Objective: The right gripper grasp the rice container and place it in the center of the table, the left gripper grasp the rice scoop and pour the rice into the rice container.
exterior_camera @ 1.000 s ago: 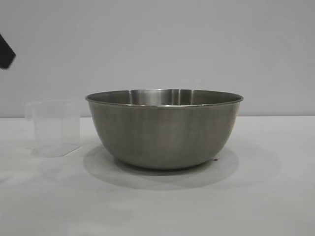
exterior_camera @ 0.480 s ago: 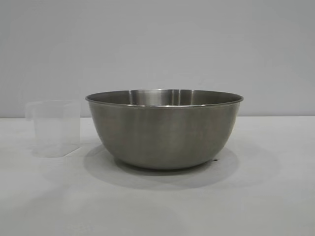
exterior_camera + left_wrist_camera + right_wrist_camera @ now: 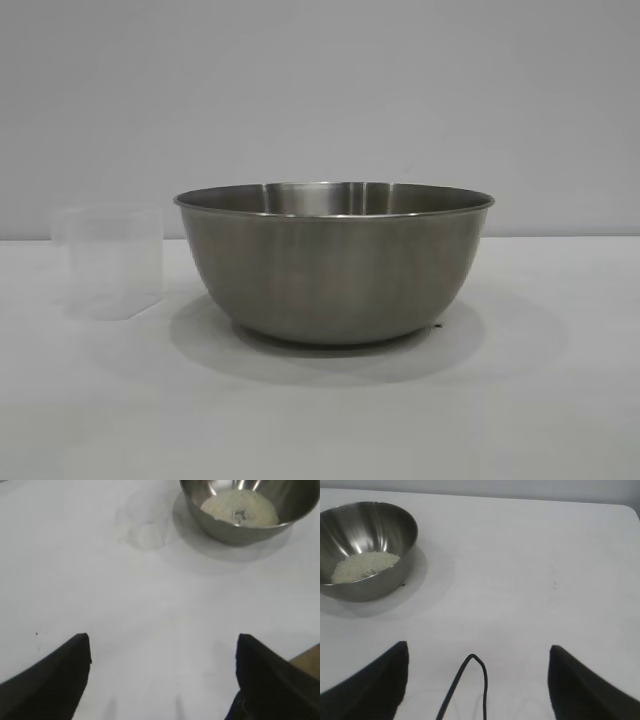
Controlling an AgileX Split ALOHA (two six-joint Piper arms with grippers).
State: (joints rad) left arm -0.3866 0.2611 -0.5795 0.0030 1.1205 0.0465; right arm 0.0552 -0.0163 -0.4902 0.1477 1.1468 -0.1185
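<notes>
The rice container (image 3: 335, 262), a wide steel bowl, stands on the white table (image 3: 540, 400) in the middle of the exterior view. It holds a heap of white rice (image 3: 240, 507), also seen in the right wrist view (image 3: 365, 565). The rice scoop (image 3: 108, 262), a clear plastic cup, stands upright just left of the bowl and looks empty; it also shows in the left wrist view (image 3: 145, 522). My left gripper (image 3: 162, 642) is open and empty, well back from the scoop. My right gripper (image 3: 477, 650) is open and empty, away from the bowl (image 3: 365, 545).
A black cable (image 3: 467, 685) loops between the right gripper's fingers. The table's far edge and rounded corner (image 3: 627, 510) show in the right wrist view. A brown patch beyond the table edge (image 3: 307, 660) shows in the left wrist view.
A black part of the left arm at the upper left edge of the exterior view one second ago has gone out of view. Bowl and scoop have not moved.
</notes>
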